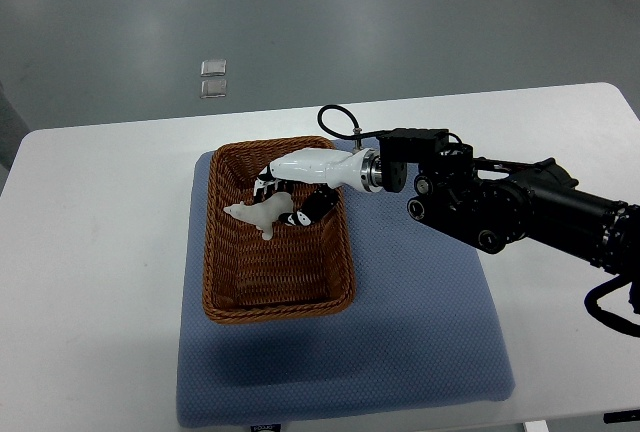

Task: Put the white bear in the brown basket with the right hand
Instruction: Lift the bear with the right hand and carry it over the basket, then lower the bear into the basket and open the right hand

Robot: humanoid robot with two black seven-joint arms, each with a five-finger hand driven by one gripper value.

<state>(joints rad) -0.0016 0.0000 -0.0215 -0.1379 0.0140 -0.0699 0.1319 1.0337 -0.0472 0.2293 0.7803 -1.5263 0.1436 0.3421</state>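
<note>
Right hand: right hand (285, 192) reaches in from the right over the brown basket (222, 252), white shell on top, dark fingers curled down below it; they appear closed around the white bear (260, 212), though the grip itself is partly hidden under the palm.
White bear: just under and slightly ahead of the fingertips, inside the basket's upper half, head pointing away from the arm; whether its feet touch the woven floor I cannot tell.
Basket: directly beneath the hand, long side running away from the wrist toward the near table edge, sitting on a blue mat (420, 332) on the white table (90, 252).
Left arm: not visible.
Step in hand: judged to be the lowering or letting-go stage, since the bear is already within the basket walls.
How the bear handles: looks small and light, probably a hard moulded figure, smooth and a little slippery; unlikely to break from a short drop.
Where to hold: across the body between the legs and back, the widest part, rather than the thin head or legs.
Risk: fingers snagging on the wicker rim or the figure clinging to a fingertip on release.
</note>
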